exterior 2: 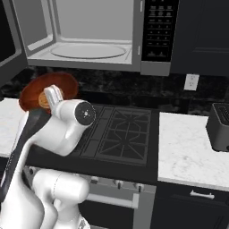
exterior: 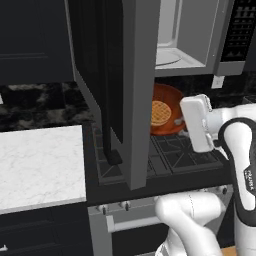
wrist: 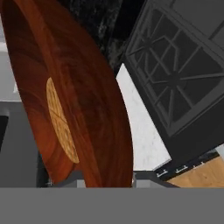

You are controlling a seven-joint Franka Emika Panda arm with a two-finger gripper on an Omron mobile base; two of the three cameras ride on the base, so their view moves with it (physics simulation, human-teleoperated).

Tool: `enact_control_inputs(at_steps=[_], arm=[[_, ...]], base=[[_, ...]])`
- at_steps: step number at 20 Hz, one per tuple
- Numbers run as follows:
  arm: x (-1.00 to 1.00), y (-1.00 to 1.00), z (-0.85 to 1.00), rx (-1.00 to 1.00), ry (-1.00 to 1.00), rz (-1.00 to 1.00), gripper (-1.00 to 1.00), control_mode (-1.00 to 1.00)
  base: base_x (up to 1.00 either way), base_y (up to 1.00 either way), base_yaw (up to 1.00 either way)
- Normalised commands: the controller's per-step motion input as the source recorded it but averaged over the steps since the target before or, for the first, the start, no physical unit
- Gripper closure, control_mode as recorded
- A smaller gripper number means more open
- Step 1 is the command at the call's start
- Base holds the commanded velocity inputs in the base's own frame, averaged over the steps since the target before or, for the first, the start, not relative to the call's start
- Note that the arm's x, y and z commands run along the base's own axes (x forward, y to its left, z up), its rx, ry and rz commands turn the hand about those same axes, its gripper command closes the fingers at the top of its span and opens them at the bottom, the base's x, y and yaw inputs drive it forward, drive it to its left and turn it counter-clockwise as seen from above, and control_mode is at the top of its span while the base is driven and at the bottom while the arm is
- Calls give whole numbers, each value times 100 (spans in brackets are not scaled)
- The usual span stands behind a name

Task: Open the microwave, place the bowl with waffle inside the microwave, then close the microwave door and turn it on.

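Bowl (exterior: 167, 107) up off the stove (exterior: 185, 155), hanging below the open microwave (exterior: 185, 45), waffle (exterior: 159, 113) sitting in the middle. Left base view: microwave door (exterior: 122, 75) swung wide toward the camera, dark glass, grey frame, dark handle down its near edge. Bowl tipped up a lot here, glossy reddish-brown, waffle golden with a grid.

Right base view: bowl just beside the white hand, gripper (exterior 2: 50, 100) pinched on its rim, jaws only partly closed. Light grey cavity above with a flat round turntable. Marble counter (exterior 2: 188, 152) and a dark toaster (exterior 2: 220, 126) off to the right, well apart.

Hand view: bowl huge and edge-on, smooth wood-like streaks, waffle flat against the inside. Black cast grates on the stove beyond.

Risks, just guessing: waffle sliding out at that tilt, thin rim slipping from the pinch, or rim clipping the microwave's lower lip on the way in.
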Motion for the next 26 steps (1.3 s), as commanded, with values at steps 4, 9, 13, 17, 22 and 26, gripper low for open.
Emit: enact_control_inputs(at_steps=[4,9,13,17,22,26], arm=[[0,-24,100,0,-5,-15,100,-100],[2,-12,100,0,-5,-13,100,-100],[76,-10,84,0,4,-19,100,-100],[100,-26,58,0,9,-20,100,-100],[100,-24,-8,3,14,-16,100,-100],[100,-1,-13,8,13,-12,100,-100]], base=[[0,0,0],[0,0,0],[0,0,0],[0,0,0],[0,0,0],[0,0,0]])
